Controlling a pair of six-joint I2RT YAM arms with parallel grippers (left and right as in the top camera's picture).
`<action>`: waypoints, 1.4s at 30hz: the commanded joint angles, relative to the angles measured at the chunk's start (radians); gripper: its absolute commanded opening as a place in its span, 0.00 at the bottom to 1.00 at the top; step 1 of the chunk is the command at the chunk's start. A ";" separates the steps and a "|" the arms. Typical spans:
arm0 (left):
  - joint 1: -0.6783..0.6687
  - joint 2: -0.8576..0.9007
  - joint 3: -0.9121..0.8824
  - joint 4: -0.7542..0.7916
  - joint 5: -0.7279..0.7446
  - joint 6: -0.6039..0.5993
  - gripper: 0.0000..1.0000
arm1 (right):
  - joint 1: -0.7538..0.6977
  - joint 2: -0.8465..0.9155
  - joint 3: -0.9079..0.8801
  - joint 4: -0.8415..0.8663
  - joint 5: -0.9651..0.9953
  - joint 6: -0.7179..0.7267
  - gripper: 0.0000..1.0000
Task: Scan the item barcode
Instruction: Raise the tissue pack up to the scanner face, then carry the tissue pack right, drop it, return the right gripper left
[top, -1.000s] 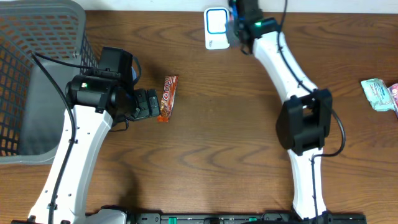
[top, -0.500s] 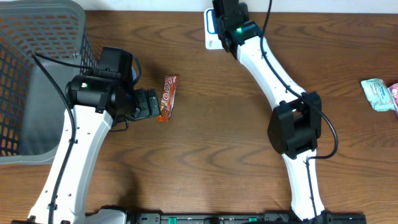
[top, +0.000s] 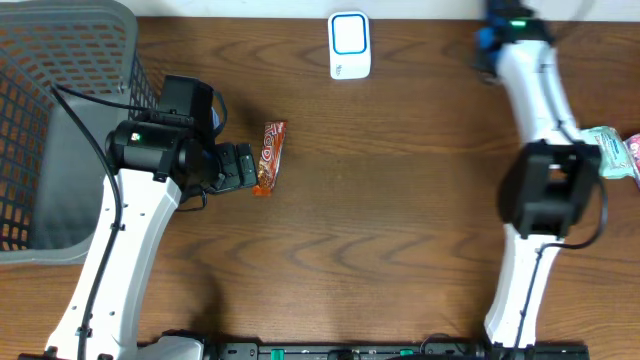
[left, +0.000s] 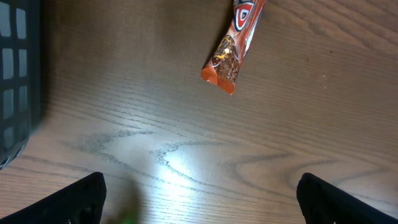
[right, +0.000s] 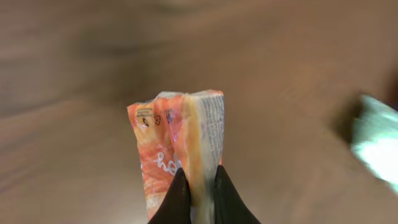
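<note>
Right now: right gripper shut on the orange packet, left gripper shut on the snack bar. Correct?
No. The left gripper is open; the snack bar lies free on the table ahead of it, per the left wrist view. The right gripper is shut on the orange packet, as you said.
</note>
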 joint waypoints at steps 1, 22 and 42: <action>-0.001 0.003 0.003 -0.005 -0.006 -0.013 0.98 | -0.099 -0.012 0.006 -0.064 0.074 0.039 0.01; -0.001 0.003 0.003 -0.005 -0.006 -0.013 0.98 | -0.307 -0.011 0.006 -0.167 0.302 -0.018 0.48; -0.001 0.003 0.003 -0.005 -0.006 -0.013 0.98 | -0.165 -0.011 -0.017 -0.445 -0.983 -0.165 0.99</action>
